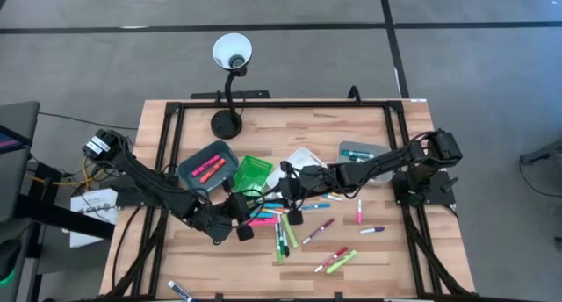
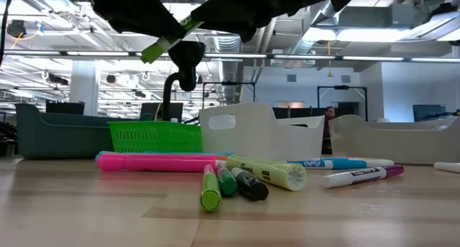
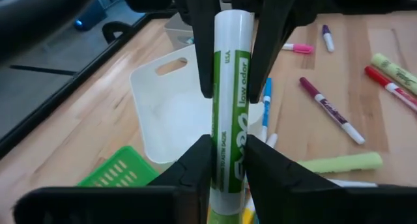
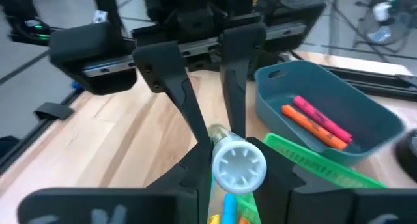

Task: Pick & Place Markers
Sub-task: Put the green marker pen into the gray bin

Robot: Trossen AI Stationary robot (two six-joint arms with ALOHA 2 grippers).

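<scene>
A green-and-white marker (image 3: 229,100) hangs in the air over the table's middle, with both grippers on it. My left gripper (image 3: 228,152) comes from the table's left and my right gripper (image 4: 238,168) from the right; they meet nose to nose (image 1: 268,197). Both are shut on the marker. In the low view only a green piece of it (image 2: 154,52) shows between the dark arms. Other markers (image 1: 334,260) lie scattered on the wood, several in a heap (image 2: 237,179) under the grippers. My left gripper pinches the marker's green-printed barrel (image 3: 227,142) between its two fingers. The fingers lie along the marker, which sticks out forward past their ends. The marker is lifted clear of the table. My right gripper pinches the marker's white end (image 3: 233,35) between its two fingers, coming from the table's right, opposite the left gripper. The fingers lie along the marker. Its round ribbed end face (image 4: 239,164) points back toward the right wrist.
Behind the grippers stand a dark teal bin (image 1: 198,157) with pink and orange markers, a green basket (image 1: 253,172), a white bin (image 1: 306,157) and a grey bin (image 1: 376,149) with blue markers. A gooseneck lamp (image 1: 230,65) stands at the far edge.
</scene>
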